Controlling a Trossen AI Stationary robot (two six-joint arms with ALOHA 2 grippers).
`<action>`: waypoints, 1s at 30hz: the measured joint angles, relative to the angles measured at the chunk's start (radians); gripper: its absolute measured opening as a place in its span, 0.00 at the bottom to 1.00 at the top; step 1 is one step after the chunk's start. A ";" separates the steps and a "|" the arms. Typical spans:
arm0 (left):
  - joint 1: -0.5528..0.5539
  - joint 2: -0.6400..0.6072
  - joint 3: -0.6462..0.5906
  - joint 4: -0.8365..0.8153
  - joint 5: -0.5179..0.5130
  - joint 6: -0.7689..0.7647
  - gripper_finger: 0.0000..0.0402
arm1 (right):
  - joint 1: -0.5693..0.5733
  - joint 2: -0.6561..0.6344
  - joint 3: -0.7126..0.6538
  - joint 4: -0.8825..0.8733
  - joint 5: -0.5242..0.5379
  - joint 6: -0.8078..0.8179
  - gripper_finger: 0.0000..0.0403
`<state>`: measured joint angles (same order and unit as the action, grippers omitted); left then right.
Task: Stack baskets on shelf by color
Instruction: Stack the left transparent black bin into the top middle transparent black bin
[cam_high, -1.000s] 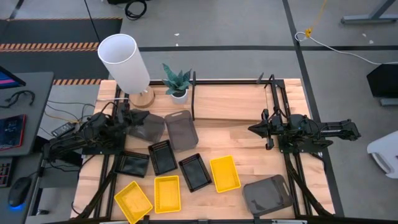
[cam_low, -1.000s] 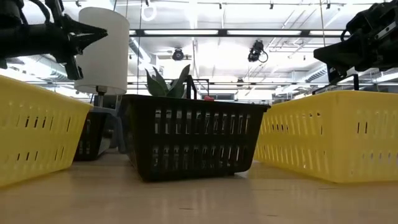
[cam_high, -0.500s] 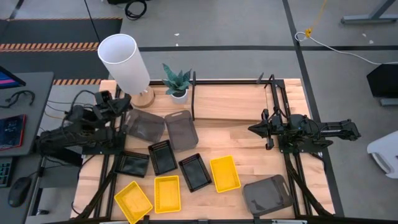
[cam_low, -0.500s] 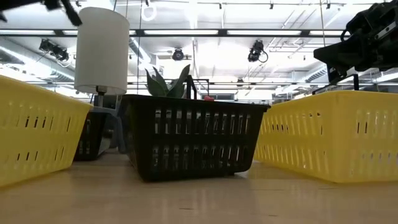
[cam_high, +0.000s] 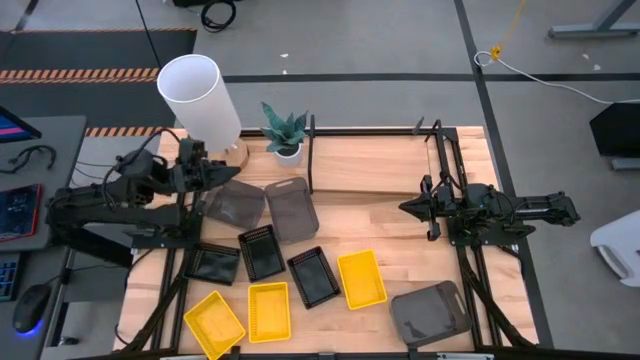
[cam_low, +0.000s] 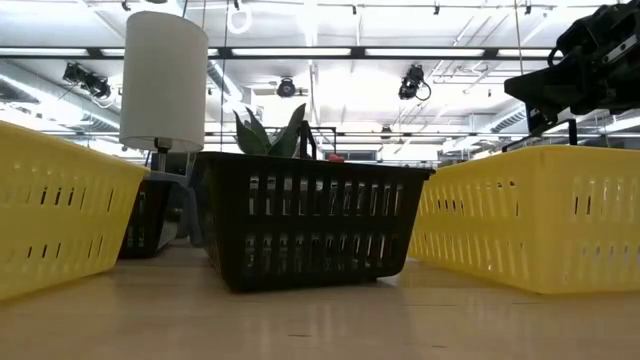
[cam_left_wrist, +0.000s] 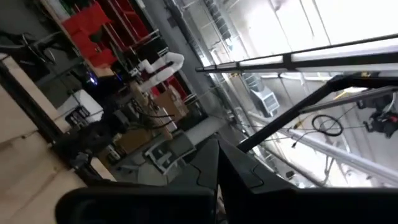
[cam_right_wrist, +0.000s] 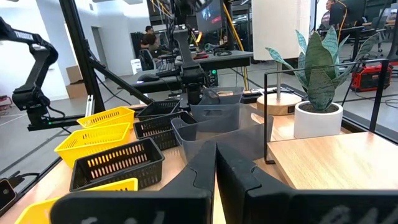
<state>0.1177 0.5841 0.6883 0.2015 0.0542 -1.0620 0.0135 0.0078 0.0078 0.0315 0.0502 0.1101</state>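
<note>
Yellow baskets (cam_high: 361, 279), slotted walls; black baskets (cam_high: 260, 251), same slot pattern; smoky grey translucent baskets (cam_high: 291, 210); light-wood shelf (cam_high: 368, 165) with black frame rods; white cylinder lamp (cam_high: 199, 99); green plant (cam_high: 284, 128) in a white pot; dark arms.

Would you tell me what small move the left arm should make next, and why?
Probably open the left gripper and lower it onto the rim of the nearest grey basket. Its fingers are shut on nothing, it is raised high above the baskets, and the shelf holds no baskets yet. The right gripper waits, shut, near the shelf.
</note>
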 joint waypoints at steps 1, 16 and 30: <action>0.000 0.022 0.012 0.003 -0.004 0.009 0.03 | 0.000 0.000 0.000 0.000 0.000 0.000 0.05; -0.024 0.321 0.318 -0.329 0.013 0.244 0.02 | 0.000 0.000 0.000 0.000 0.000 0.000 0.05; -0.050 0.600 0.609 -1.159 -0.095 0.283 0.03 | 0.000 0.000 0.000 0.001 0.000 0.000 0.05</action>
<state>0.0679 1.1840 1.2972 -0.9578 -0.0407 -0.7793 0.0135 0.0078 0.0078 0.0321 0.0502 0.1101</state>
